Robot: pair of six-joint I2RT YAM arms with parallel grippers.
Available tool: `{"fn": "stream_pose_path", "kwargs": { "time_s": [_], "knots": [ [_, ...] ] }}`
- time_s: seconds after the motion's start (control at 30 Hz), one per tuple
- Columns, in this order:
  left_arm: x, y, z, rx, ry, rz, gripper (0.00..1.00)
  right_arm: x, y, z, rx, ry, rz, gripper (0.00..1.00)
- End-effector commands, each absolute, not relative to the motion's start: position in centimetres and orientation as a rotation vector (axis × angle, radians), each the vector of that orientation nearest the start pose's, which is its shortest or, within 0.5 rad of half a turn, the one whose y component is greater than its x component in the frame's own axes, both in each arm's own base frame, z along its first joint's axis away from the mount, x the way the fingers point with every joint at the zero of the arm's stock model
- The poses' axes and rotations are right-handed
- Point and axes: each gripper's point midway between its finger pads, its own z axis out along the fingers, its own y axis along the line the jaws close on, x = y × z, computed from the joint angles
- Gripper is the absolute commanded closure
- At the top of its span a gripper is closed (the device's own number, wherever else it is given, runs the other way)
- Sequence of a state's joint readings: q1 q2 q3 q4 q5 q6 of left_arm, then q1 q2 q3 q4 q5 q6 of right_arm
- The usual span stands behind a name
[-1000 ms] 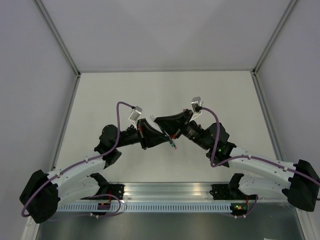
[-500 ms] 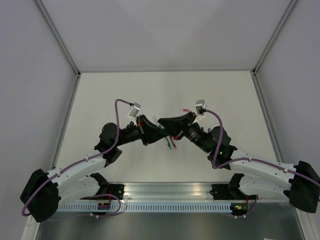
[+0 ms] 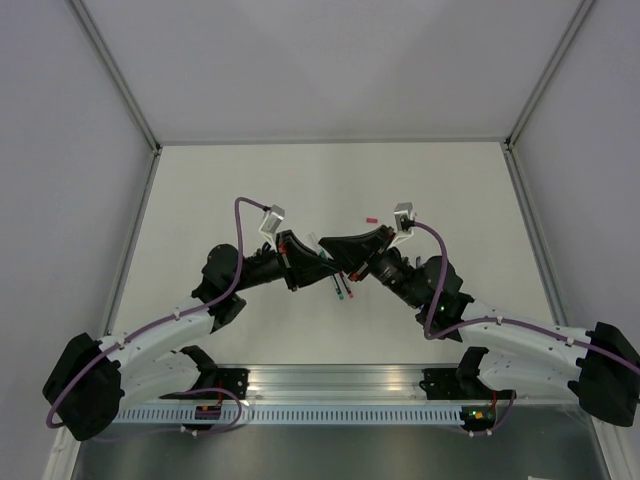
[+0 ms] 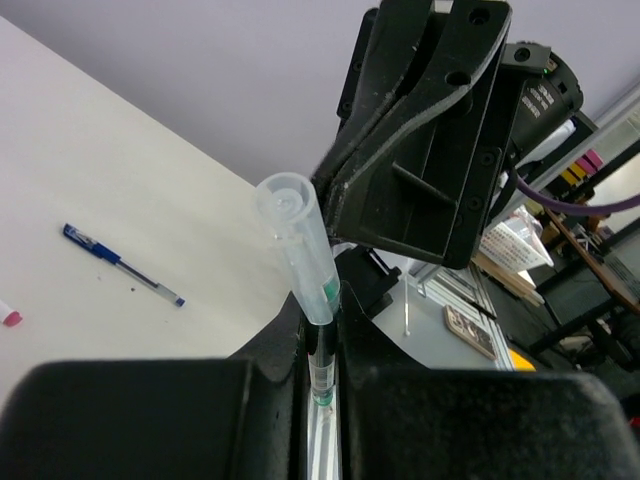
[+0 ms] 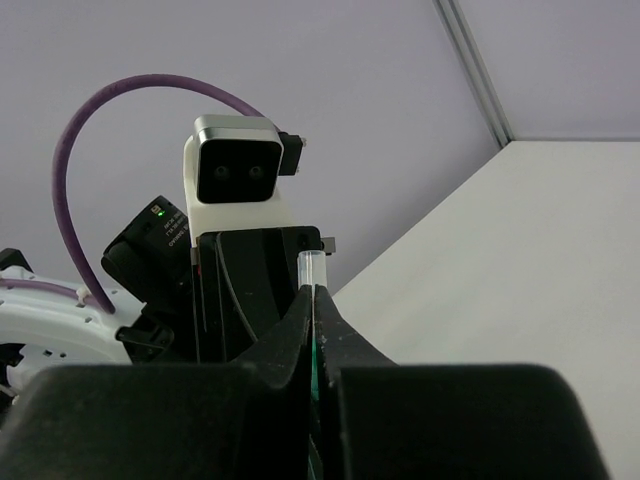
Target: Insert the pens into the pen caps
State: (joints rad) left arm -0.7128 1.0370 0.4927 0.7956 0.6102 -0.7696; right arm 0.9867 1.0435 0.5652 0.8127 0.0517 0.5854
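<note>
At the near edge of the surface the two arm bases sit side by side, and both arms reach inward until their claws meet above the middle.

Just in front of the meeting point, two loose pens lie on the surface close together, one with a green end and one with a red end, both apart from the claws.

The left claw is clamped on a green pen. In the left wrist view the pen stands up from the narrow slit between the fingers, and a clear cap with a green tint inside sits over its upper end, leaning slightly left. The cap's top reaches just beside the black body of the right claw, which hangs right behind it.

The right claw's fingers are pressed together. In the right wrist view a clear tube end shows at the tip of their seam, with a sliver of green lower in the seam. Whether that tube is pinched or only stands behind the fingers, I cannot tell. Beyond it are the left wrist camera and its purple cable.

Farther off, the left wrist view shows a blue pen lying flat on the surface, well apart from both claws. Beyond the claws, a small red cap lies alone on the surface.
</note>
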Motion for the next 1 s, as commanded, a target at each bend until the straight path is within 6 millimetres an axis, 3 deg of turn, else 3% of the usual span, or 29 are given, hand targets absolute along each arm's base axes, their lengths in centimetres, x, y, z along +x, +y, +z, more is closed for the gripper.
{"fn": "stream_pose_path", "kwargs": {
  "time_s": [0.0,0.07,0.13,0.17,0.23,0.27,0.33,0.4,0.43,0.47,0.53,0.6,0.83,0.97],
  "knots": [
    [15.2,-31.0,30.0,0.68,1.396,-1.627,0.98,18.8,31.8,35.5,-0.253,1.271,1.323,0.92],
    [14.3,-30.9,29.6,0.751,1.39,-1.634,0.98,19.1,30.6,35.7,-0.242,1.308,1.257,0.71],
    [13.8,-30.8,28.9,0.787,1.411,-1.636,0.98,19.3,29.9,35.5,-0.249,1.343,1.204,0.62],
    [13.2,-30.7,28.7,0.823,1.41,-1.651,0.98,19.1,29.3,36.7,-0.25,1.324,1.188,0.55],
    [12.5,-30.6,28.4,0.867,1.415,-1.67,0.98,19.3,29.0,36.3,-0.267,1.379,1.143,0.5],
    [11.9,-30.6,28.2,0.912,1.409,-1.685,0.98,19.2,28.8,37.4,-0.282,1.369,1.13,0.49],
    [11.3,-30.5,28.0,0.956,1.414,-1.7,0.98,18.8,29.1,36.8,-0.348,1.424,1.102,0.49],
    [10.4,-30.2,27.8,1.02,1.403,-1.716,0.98,18.1,30.0,37.7,-0.45,1.442,1.106,0.49],
    [10.3,-30.1,27.6,1.034,1.408,-1.714,0.98,18.1,30.2,35.9,-0.491,1.538,1.069,0.5],
    [10.1,-30.0,27.4,1.045,1.406,-1.717,0.98,17.9,30.7,36.8,-0.521,1.547,1.083,0.51],
    [9.8,-30.0,27.2,1.051,1.407,-1.72,0.98,17.1,31.3,35.0,-0.607,1.649,1.083,0.52],
    [9.6,-30.2,27.0,1.068,1.417,-1.711,0.98,16.4,32.2,35.0,-0.666,1.686,1.124,0.51],
    [9.2,-30.6,26.2,1.093,1.433,-1.7,0.98,15.1,33.7,32.0,-0.739,1.795,1.212,0.49],
    [9.0,-30.5,26.3,1.095,1.426,-1.698,0.98,15.0,33.6,30.6,-0.737,1.809,1.211,0.48]
  ]
}}
